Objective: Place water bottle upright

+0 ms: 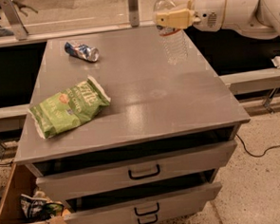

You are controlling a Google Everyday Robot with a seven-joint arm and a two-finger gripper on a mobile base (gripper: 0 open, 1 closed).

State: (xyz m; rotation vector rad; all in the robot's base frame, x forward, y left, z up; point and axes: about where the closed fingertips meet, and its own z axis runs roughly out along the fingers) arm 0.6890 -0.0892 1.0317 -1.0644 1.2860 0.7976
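We hold the water bottle (176, 45) upright at the far right of the counter (144, 99), our end effector (165, 18) clamped around its upper part, so we judge only setting down and release remain.

Chip bag (68, 108) reads "KETTLE", approx.; water bottle (176, 45) label, in gripper (171, 19) top right, unreadable.

On the grey worktop (177, 102) a green chip bag (69, 107) lies flat at front left. A crushed can (81, 51) lies at far left, well apart from the gripper (170, 18) over the far right edge. Below, the upper drawer (143, 172) and lower drawer (147, 209) stand ajar beside a cardboard box (12, 207).
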